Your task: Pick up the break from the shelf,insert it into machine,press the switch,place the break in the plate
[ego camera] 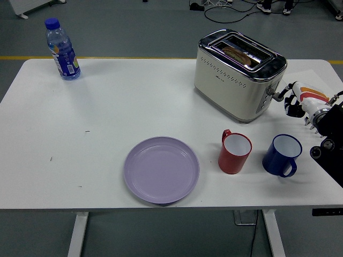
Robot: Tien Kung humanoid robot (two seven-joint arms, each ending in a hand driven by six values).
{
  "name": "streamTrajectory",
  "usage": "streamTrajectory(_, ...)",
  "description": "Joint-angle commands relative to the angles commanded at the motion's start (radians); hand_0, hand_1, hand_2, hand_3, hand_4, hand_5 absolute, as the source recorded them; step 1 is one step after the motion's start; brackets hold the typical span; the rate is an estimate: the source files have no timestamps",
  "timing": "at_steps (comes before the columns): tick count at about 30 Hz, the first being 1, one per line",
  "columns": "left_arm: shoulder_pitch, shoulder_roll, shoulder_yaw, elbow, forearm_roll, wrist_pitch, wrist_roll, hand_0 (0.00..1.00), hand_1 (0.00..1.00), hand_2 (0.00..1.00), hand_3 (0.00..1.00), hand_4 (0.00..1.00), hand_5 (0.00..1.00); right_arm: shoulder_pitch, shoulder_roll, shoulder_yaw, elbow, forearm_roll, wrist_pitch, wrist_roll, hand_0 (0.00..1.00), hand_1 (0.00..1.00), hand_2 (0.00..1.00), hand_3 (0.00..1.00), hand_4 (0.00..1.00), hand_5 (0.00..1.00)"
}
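Currently the right hand [292, 100] sits at the toaster's [238, 75] right end, black fingers [290, 105] curled at the lever [272, 96] on that end face; can't tell if they actually grip it, contact point too small to resolve. Bread slice [237, 53] is sunk deep in the front slot, only its brown top showing. Toaster is a boxy cream-enamel body with a polished chrome top, standing at the desk's [107, 112] far right. Round lilac plate [162, 169], smooth with a raised rim, lies near the front edge. Red mug [234, 152] and blue mug [282, 155], both glossy with white insides, stand beside it. Clear plastic bottle [62, 49], blue cap, far left corner.
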Motion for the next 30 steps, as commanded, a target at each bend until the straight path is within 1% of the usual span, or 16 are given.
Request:
streamTrajectory(8,0.000,0.001,0.003,0.000,-0.006,0.000,-0.001,0.622,0.442,0.423,0.504,0.254,0.808,0.002,0.017,-0.011,-0.029,0.003,-0.002,-0.001,0.253,0.274,0.370,0.579,0.345,0.002)
streamTrajectory(15,-0.004,0.002,0.006,0.000,-0.012,0.000,-0.003,0.623,0.442,0.424,0.504,0.254,0.806,0.004,0.016,-0.001,-0.037,0.005,-0.005,-0.001,0.255,0.274,0.371,0.578,0.344,0.002)
streamTrajectory(25,-0.007,0.002,0.011,0.000,-0.022,0.001,-0.005,0.622,0.442,0.424,0.504,0.255,0.806,-0.006,-0.002,0.060,-0.023,-0.003,-0.018,-0.002,0.255,0.274,0.374,0.578,0.344,0.002)
streamTrajectory(30,-0.008,0.002,0.024,0.000,-0.037,0.003,-0.009,0.622,0.442,0.424,0.505,0.255,0.806,-0.015,-0.020,0.108,-0.013,-0.009,-0.028,-0.006,0.255,0.274,0.374,0.578,0.342,0.002)
